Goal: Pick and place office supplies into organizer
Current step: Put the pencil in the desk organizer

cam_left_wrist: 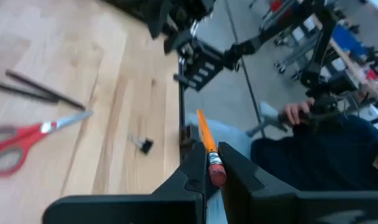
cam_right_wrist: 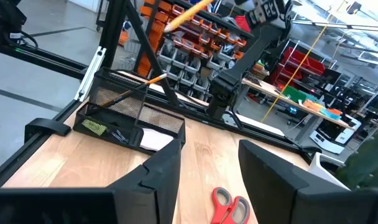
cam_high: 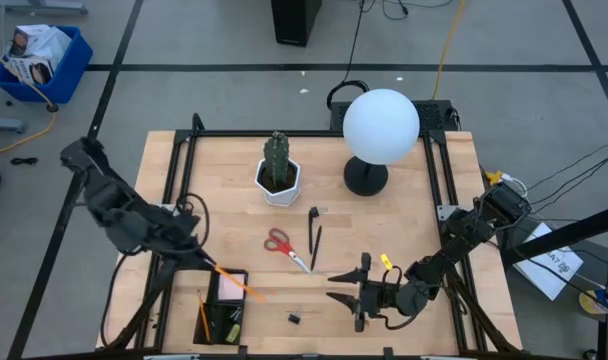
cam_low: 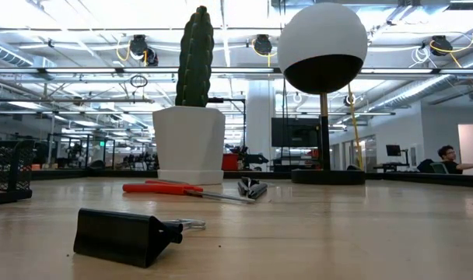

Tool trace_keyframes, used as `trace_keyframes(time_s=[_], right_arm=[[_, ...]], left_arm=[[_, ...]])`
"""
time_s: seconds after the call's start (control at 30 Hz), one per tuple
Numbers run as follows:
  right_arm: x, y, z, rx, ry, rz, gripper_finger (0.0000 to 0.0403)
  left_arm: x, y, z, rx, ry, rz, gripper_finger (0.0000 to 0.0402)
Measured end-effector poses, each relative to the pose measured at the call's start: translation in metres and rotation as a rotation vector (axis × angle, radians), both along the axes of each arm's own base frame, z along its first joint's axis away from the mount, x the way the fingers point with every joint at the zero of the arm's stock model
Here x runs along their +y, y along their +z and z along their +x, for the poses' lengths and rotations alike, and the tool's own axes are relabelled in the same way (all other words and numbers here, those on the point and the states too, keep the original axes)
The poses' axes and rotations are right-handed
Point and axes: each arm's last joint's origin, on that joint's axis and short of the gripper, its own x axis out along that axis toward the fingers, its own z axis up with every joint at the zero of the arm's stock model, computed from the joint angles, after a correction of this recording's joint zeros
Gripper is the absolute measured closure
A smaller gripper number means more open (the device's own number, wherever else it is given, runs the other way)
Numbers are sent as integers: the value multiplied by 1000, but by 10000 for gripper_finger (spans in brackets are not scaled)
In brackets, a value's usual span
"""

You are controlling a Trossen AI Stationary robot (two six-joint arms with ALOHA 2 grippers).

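Note:
My left gripper is shut on an orange pencil, which juts out over the black mesh organizer at the table's near edge. A second pencil stands slanted in the organizer. Red-handled scissors, two dark pens and a small black clip lie flat on the wood. My right gripper hovers open right of the clip, near the table's near edge, fingers pointing left toward the organizer. It touches nothing. My left gripper pinches the orange pencil at its eraser end between the two fingers. The pencil runs on past the fingertips, in line with them, its sharpened point foremost. It is lifted clear, above the organizer.
A cactus in a white faceted pot and a lamp with a white globe stand toward the table's far side. A small yellow item lies by my right arm. A person in dark clothing sits beyond the near edge.

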Motion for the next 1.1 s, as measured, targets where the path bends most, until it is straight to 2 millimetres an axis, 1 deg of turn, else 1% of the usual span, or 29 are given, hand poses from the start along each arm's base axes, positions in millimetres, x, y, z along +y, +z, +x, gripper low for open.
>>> trace_keyframes(time_s=[0.13,0.27,0.37,0.53,0.7,0.83,1.0,1.1], right_arm=[[0,0,0,0,0,3,249],[0,-2,0,12,-1,1,251],[0,-3,0,20,-3,12,251],[0,-3,0,20,-3,12,251],[0,-3,0,20,-3,16,254],[-2,-3,1,21,-10,27,252],[-4,-5,3,32,-16,33,251],[-6,-7,4,46,-24,38,250]], left_arm=[[-7,14,-6,97,-14,-18,379],[-19,17,-7,225,-13,-41,379],[-28,15,-7,321,13,-59,379],[-42,2,-7,495,62,-84,379],[-53,-8,-6,607,73,-91,379],[-56,-9,-6,657,60,-126,379],[-52,-7,-10,714,115,-202,379],[-52,-8,-10,747,114,-209,379]])
